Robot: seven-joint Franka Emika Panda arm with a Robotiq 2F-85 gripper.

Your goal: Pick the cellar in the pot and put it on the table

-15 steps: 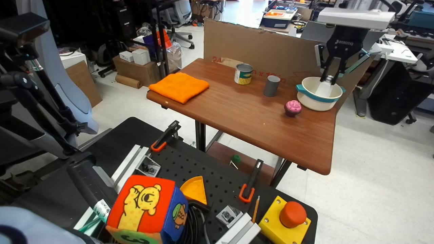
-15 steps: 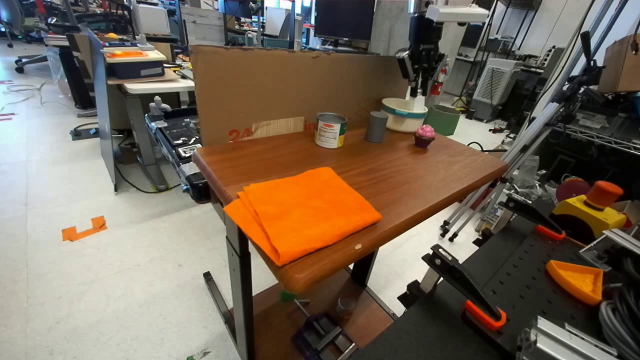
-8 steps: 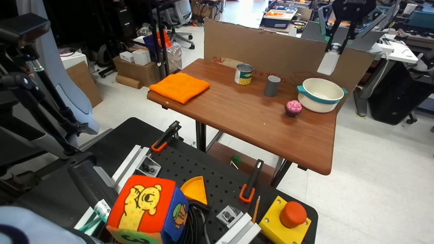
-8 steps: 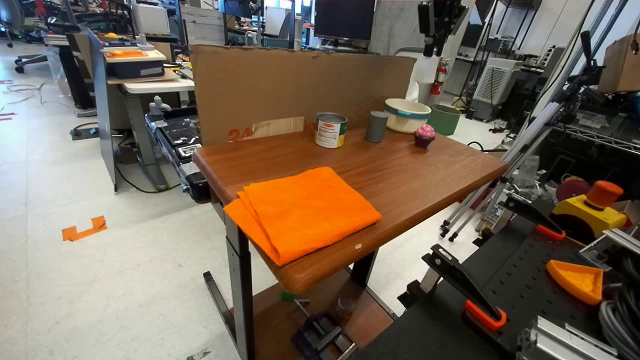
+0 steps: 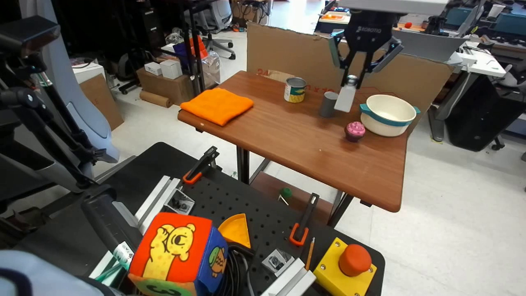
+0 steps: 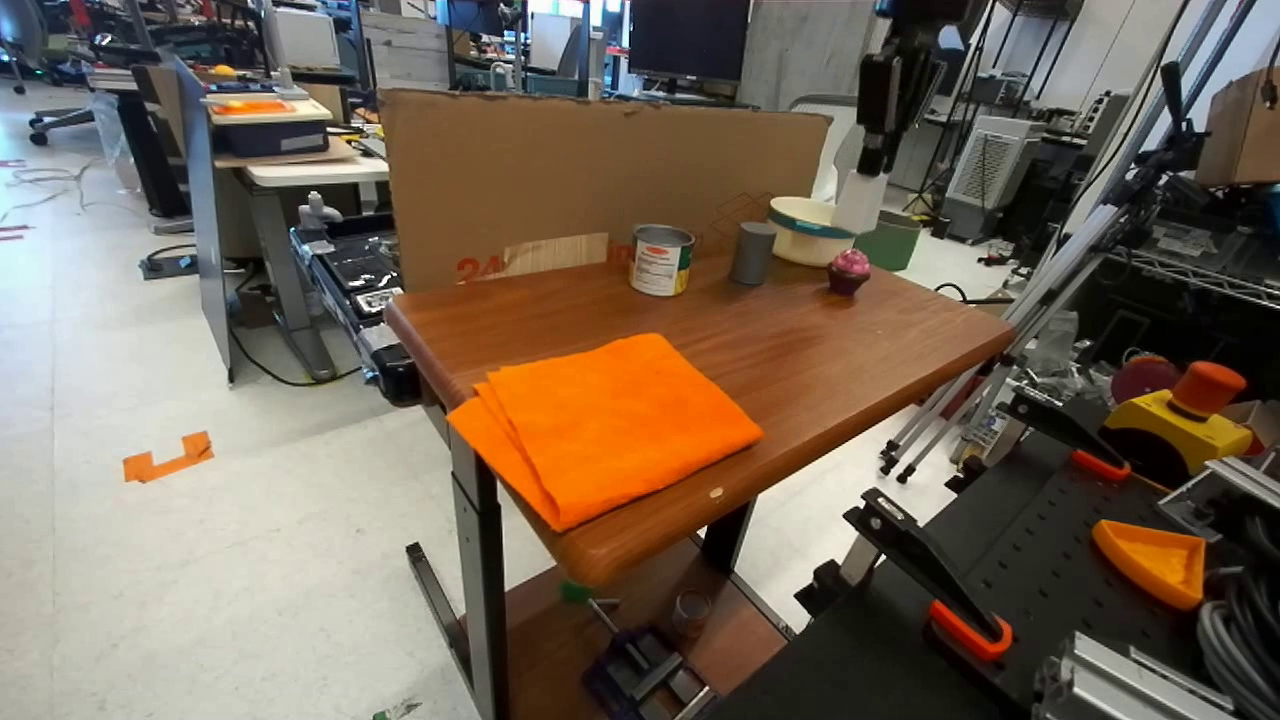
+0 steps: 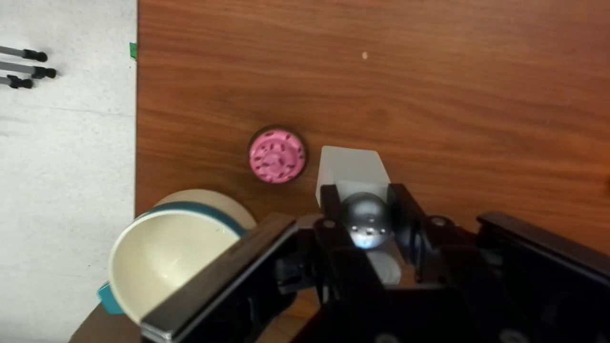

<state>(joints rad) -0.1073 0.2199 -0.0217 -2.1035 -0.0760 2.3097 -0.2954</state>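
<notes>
The cellar (image 5: 346, 98) is a small whitish tapered shaker with a rounded silver cap. My gripper (image 5: 352, 82) is shut on its cap end and holds it slightly tilted above the table (image 5: 296, 139). In the wrist view the black fingers (image 7: 364, 214) press both sides of the metal cap, and the white body (image 7: 355, 164) points away beneath. The cellar also shows in an exterior view (image 6: 860, 203), in front of the pot. The pot (image 5: 384, 129), cream with a teal band and handles, stands lidless at the table's end; its pale inside (image 7: 164, 257) shows in the wrist view.
A grey cup (image 5: 328, 107) stands close to the cellar in the picture. A pink-topped cupcake (image 5: 355, 131) sits in front of the pot. A tin can (image 5: 295, 90) and a folded orange cloth (image 5: 218, 106) lie farther along. A cardboard panel (image 6: 560, 170) rises behind the table.
The gripper has lifted the cellar up out of the pot, then moved it sideways off the pot and lower, over the table near the grey cup and cupcake. The pot has shifted slightly.
</notes>
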